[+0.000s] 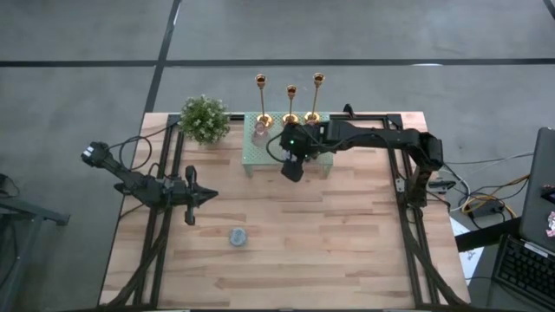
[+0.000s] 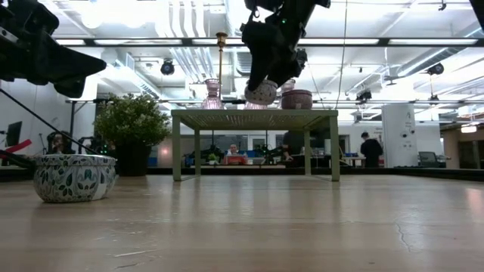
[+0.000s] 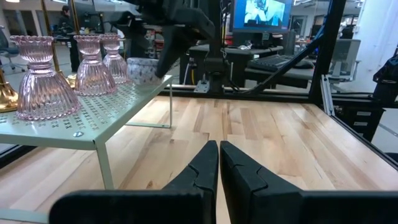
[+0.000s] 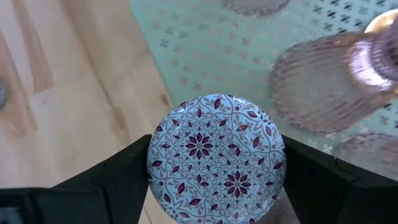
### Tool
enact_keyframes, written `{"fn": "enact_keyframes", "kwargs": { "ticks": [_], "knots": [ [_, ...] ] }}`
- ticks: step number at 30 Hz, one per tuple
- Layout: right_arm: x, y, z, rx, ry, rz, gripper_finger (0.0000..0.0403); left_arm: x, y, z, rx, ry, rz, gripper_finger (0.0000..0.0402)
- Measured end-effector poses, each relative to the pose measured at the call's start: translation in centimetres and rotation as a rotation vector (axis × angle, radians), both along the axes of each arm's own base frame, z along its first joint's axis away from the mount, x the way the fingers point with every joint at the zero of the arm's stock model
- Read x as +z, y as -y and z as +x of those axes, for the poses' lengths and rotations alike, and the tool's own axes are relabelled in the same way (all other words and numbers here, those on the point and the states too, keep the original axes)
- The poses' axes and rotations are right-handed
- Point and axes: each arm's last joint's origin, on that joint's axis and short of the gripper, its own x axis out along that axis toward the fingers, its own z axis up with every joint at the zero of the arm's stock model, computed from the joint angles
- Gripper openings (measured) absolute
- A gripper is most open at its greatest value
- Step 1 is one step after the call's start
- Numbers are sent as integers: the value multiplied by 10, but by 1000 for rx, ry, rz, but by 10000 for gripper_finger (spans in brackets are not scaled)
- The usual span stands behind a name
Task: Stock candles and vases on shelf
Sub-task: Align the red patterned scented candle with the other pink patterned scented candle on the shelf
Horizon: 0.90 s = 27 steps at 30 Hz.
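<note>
Patterned candle (image 4: 216, 157) pinched in right gripper (image 4: 214, 171), over shelf (image 1: 251, 154) front edge.
Placing step; next: lower, release clear of vases (image 3: 38, 78). Left gripper (image 3: 219, 168) pressed together, idle.

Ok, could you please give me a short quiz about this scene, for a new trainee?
1. True or false: the left hand holds a candle.
2. How many ribbed pink glass vases stand on the pale mint-green mesh shelf?
3. The round floral-patterned candle in the right hand is: A) lying on the wooden table, B) over the shelf's edge, C) beside the plant.
Key: 1 false, the left hand is shut and empty. 2 three. 3 B.
</note>
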Motion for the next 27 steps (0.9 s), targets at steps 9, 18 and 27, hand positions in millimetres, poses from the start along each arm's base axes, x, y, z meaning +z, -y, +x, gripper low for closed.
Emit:
{"fn": "enact_keyframes", "kwargs": {
  "ticks": [9,18,27],
  "knots": [
    [1,7,0,-8,6,-28,302,0,0,0,0,0,0,21],
    [-4,8,0,-8,4,-42,302,0,0,0,0,0,0,21],
    [-8,10,-1,-33,-11,-75,302,0,0,0,0,0,0,21]
  ]
}}
